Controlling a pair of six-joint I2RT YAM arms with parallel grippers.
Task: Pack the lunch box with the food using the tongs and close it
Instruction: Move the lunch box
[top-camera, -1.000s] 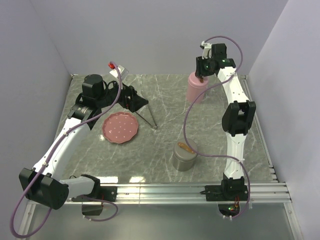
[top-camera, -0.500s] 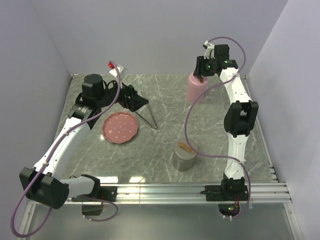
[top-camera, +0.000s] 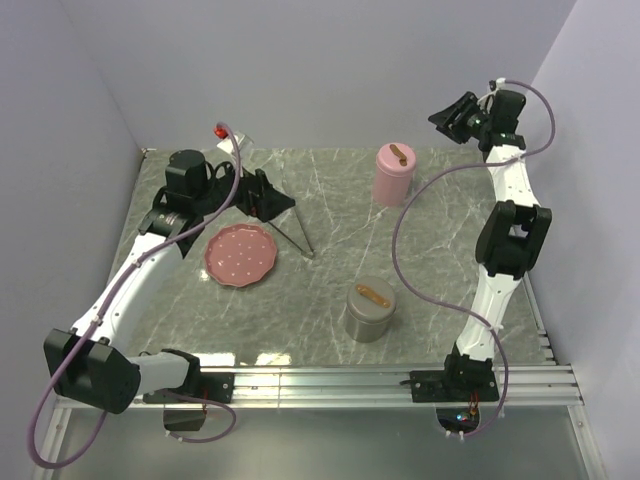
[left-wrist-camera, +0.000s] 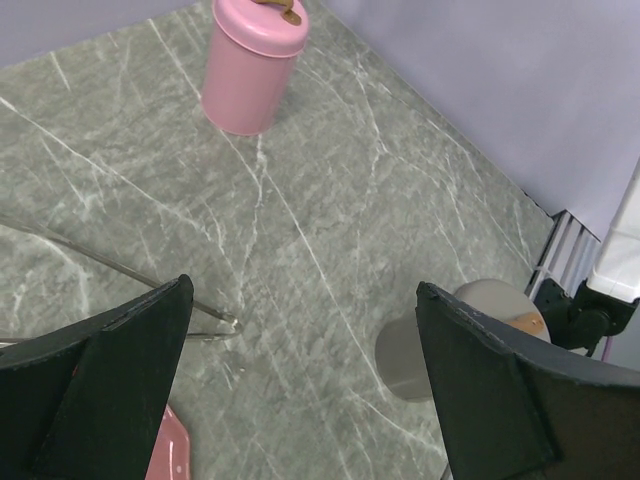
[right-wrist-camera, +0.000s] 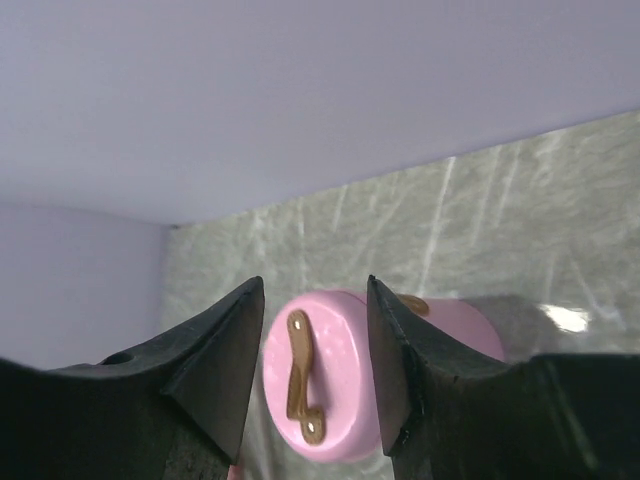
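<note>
We see the tongs lying on the table toward its far left corner, just beside the far right rim of the pink plate. Their long axis runs diagonally: the joined end points to the near right corner and the free ends reach the left gripper, which gapes wide and grips nothing. The right gripper hangs high over the far right corner, fingers parted, empty.

Pinks and greys on veined marble.
Lunch box pink, lid handle brown; plate pink, pale specks; tin grey; table grey-green, white veins; walls lilac.
</note>
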